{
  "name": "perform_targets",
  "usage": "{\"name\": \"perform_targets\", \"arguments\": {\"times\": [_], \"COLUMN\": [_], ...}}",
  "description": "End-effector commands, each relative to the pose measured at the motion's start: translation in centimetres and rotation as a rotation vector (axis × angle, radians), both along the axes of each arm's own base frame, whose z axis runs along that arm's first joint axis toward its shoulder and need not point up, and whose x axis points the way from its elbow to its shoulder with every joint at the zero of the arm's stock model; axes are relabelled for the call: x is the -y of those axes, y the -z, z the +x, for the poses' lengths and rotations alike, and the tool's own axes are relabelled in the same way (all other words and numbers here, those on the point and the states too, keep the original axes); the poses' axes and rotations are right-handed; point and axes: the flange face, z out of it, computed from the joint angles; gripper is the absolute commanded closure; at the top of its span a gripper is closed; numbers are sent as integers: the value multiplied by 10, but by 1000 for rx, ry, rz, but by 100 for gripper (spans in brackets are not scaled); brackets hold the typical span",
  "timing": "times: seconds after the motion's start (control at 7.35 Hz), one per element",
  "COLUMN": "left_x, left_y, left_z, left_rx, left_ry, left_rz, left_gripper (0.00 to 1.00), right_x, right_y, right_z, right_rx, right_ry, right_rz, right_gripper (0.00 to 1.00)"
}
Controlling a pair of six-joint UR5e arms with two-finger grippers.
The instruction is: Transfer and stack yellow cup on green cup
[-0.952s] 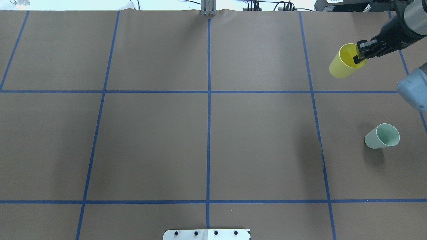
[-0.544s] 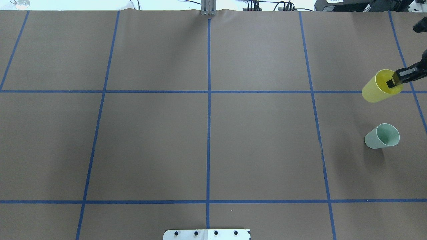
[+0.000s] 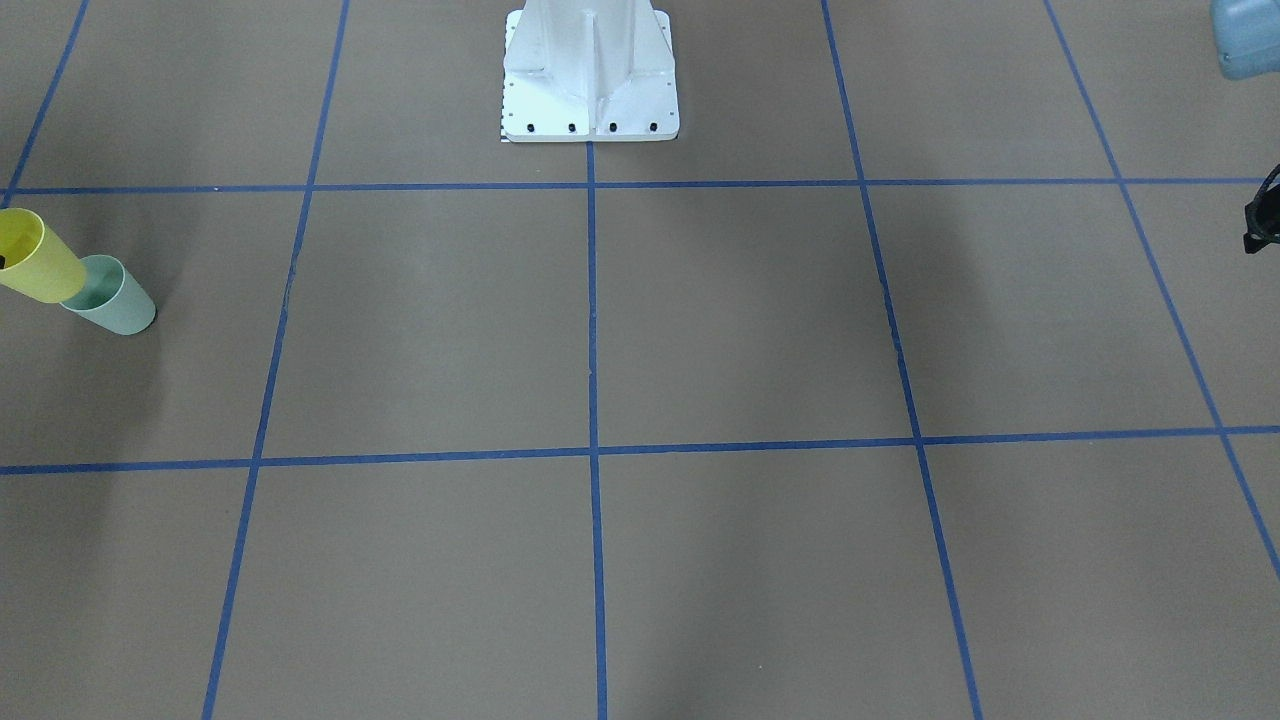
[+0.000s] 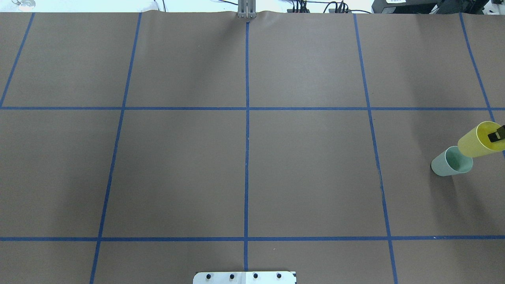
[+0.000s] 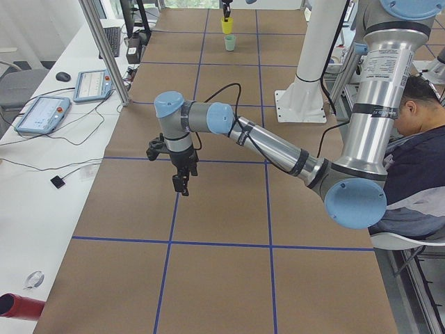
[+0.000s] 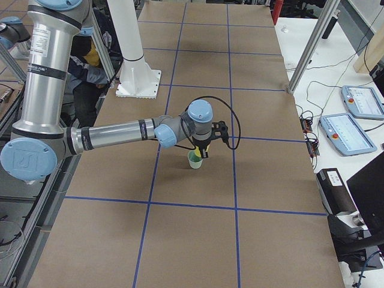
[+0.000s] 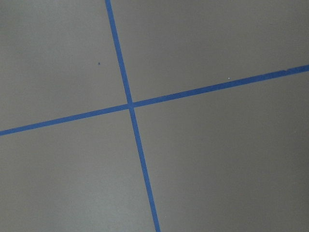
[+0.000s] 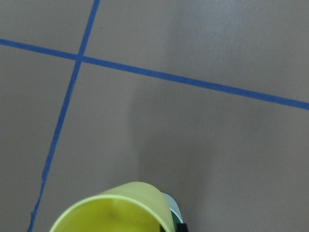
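Overhead exterior: right pincer (image 4: 496,136) pinches rim of yellow cup (image 4: 473,144) at desk (image 4: 315,177) right edge, just over green cup (image 4: 446,165). Prob. light, slick plastic, so you grip the rim wall gently. Left pincer (image 5: 179,184): can't tell.

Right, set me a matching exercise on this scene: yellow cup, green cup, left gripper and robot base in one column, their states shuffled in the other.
Things:
1. yellow cup
2. green cup
3. left gripper
4. robot base

States:
A. stands mouth up on the table
B. white
C. gripped at its rim by the right gripper
D. holds nothing, hangs over bare table

Pairs: 1-C, 2-A, 3-D, 4-B
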Motion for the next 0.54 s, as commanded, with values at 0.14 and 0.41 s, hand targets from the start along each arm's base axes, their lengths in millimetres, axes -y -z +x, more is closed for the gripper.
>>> {"name": "perform_targets", "arguments": {"times": [0.14,0.41], "left_x": [-3,-8], "left_y": [-1,2], "left_z": [2,1], "left_rx": [-29,-32], "left_ry": [-1,-1], "left_rz": [-11,-4], "left_gripper": [0,0], "right_x": [-3,-6], "right_y": [-5,-6], "right_z": [-1,-15], "right_rx": [-4,-4], "right_ry": [4,32], "right_rz": [-7,-15], "right_gripper": [100,100]}}
